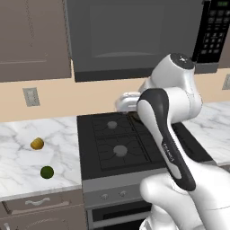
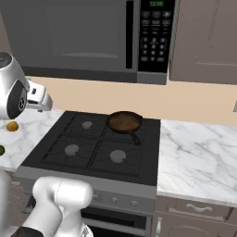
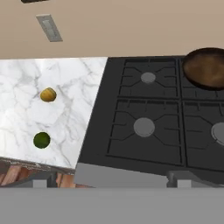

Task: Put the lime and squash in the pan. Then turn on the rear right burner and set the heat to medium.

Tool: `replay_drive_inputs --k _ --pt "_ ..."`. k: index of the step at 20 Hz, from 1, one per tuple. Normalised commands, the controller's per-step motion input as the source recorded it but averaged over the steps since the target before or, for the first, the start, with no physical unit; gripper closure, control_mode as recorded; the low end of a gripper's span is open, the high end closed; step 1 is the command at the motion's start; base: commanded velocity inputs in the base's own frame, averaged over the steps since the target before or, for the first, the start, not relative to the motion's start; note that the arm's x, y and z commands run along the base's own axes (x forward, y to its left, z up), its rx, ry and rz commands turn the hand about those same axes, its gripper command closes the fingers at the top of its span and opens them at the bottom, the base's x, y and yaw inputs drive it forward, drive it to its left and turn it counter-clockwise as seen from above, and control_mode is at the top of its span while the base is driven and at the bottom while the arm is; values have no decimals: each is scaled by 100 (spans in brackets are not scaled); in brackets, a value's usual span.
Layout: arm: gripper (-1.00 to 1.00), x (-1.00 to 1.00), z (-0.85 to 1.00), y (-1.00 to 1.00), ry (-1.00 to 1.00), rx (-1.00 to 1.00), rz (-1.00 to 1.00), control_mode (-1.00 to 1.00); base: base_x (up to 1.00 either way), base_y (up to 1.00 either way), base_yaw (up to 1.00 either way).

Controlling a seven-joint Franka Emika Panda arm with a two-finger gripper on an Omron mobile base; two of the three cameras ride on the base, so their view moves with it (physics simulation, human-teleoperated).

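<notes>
Lime, small and dark green, lies near the surface's front edge, well apart from the wide-open, empty claw; squash sits behind it.

arm: glossy white rounded shells | joints: dark grey-black bands, one long black strip bearing small pale lettering | top joint cap: grey, dotted | base: white, bulbous
</notes>
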Motion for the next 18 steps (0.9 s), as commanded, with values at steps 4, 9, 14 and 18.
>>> replay_drive_inputs --k 4,9,14,18 --pt "-100 -32 0 56 0 7 9 -100 0 0 0" --pt "-100 -43 0 62 1 0 6 -100 0 0 0" --pt "-100 -40 0 36 1 -2 4 -100 0 0 0" --pt "-100 -21 0 50 1 -1 1 -100 0 0 0"
